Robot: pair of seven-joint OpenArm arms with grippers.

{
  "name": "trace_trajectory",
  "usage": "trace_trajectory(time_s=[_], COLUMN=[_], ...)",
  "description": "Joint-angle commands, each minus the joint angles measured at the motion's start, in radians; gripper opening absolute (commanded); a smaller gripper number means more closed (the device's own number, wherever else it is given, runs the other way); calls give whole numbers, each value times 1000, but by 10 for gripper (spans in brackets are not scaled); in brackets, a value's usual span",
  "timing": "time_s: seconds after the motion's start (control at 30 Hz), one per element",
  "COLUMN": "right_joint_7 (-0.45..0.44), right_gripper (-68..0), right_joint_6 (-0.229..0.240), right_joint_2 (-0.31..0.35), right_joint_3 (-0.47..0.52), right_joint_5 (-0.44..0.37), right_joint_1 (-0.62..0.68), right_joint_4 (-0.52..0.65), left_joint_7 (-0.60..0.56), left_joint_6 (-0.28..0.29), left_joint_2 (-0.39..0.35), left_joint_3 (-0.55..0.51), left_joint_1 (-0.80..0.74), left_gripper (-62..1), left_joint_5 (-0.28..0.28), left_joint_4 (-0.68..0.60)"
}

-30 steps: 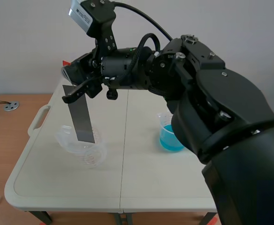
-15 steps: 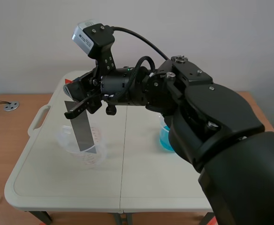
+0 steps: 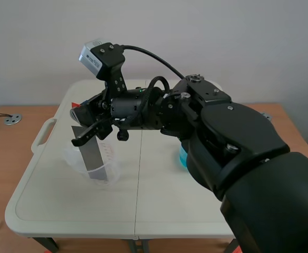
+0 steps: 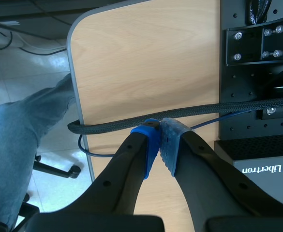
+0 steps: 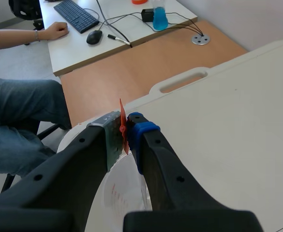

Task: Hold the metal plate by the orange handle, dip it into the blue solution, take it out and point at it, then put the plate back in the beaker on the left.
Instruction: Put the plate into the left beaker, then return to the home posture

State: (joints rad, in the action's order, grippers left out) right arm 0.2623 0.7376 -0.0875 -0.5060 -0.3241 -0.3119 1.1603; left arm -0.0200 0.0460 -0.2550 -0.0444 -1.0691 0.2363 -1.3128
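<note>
My right arm reaches across to the table's left, and its gripper (image 3: 89,132) is shut on the orange handle (image 5: 123,126) of the grey metal plate (image 3: 93,154). The plate hangs almost upright with its lower end inside the clear beaker (image 3: 102,171) on the left. In the right wrist view the beaker's rim (image 5: 126,186) lies under my right gripper (image 5: 124,129). The beaker of blue solution (image 3: 181,156) stands at mid-right, mostly hidden behind the arm. My left gripper (image 4: 159,129) is shut on nothing, off the table above a wooden desk.
The white folding table (image 3: 143,205) has a carry handle (image 3: 44,134) at its left edge. A person (image 5: 20,104) sits at a desk with a keyboard (image 5: 76,15) and a blue-filled flask (image 5: 159,17). A black cable (image 4: 189,113) crosses ahead of the left gripper.
My right gripper has come down and slightly toward me with the plate, so the plate's lower end has sunk deeper into the clear beaker.
</note>
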Motion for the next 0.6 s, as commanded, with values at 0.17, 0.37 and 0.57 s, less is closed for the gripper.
trace_trajectory(time_s=[0.17,0.37,0.57], right_joint_7=[-18,-18,-18], right_gripper=[-628,-401,-153], right_joint_6=[8,8,8], right_joint_2=[12,15,16], right_joint_3=[1,2,31], right_joint_5=[11,46,44], right_joint_1=[-15,-18,-18], right_joint_4=[8,8,8], left_joint_7=[-6,-7,-29], left_joint_6=[1,2,14], left_joint_2=[-12,-45,-98], left_joint_3=[1,1,11], left_joint_1=[6,66,109], left_gripper=[-575,-575,-575], left_joint_5=[2,3,10], left_joint_4=[-14,-13,-13])
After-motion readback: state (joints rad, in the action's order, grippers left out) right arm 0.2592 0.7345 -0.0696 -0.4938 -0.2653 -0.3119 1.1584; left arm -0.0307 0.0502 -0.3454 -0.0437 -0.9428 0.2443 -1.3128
